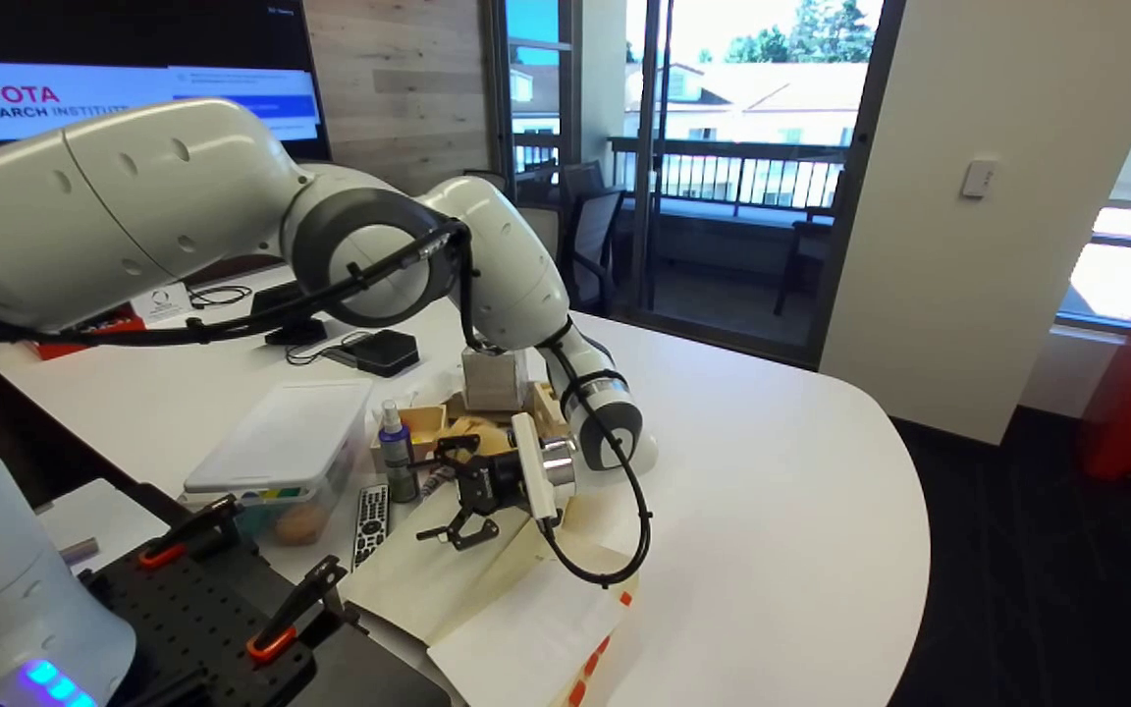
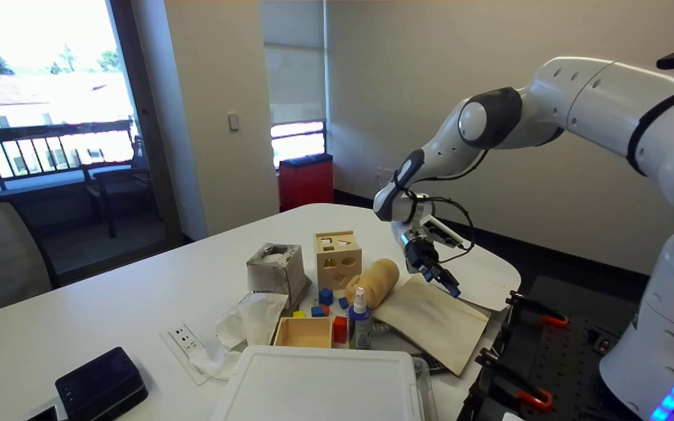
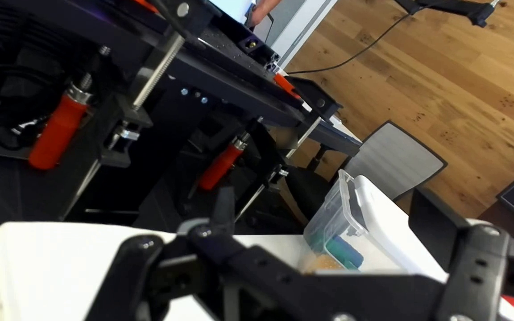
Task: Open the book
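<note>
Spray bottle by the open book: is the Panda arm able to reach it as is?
Probably yes: the tool is open, and the spray bottle stands upright, uncovered. The storage box and open book sit close by, so coming from above looks freest.

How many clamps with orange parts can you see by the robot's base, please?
2: one clamp nearer the book, the other clamp nearer the white-lidded box, both at the edge of the black plate. Others may be hidden.

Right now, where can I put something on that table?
It's bare between the open cream-paged book and the white table's rounded edge, and left of the silvery square box in an exterior view. Near the white-lidded bin it's crowded: coloured blocks, purple spray bottle.
</note>
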You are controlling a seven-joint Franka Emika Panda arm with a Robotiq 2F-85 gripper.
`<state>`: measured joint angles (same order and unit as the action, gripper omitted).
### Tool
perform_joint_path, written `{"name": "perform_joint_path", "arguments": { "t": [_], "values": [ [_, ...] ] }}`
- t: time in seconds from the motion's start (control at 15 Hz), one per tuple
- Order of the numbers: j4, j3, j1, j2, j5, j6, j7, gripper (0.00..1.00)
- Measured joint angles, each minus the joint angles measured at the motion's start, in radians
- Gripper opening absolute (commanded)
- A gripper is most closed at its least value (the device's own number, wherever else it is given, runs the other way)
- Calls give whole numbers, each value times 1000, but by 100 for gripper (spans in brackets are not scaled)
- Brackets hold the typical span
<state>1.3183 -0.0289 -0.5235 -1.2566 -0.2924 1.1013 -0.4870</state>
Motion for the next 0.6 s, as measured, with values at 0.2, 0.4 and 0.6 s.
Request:
{"name": "perform_joint_path", "arguments": {
  "t": [0.2, 0.4, 0.6],
  "values": [
    [-1, 1, -5, 20, -54, 23, 0, 100],
    [-5, 2, -10, 52, -121, 60, 0, 100],
    [-5, 2, -17, 94, -166, 107, -2, 100]
  ]
}}
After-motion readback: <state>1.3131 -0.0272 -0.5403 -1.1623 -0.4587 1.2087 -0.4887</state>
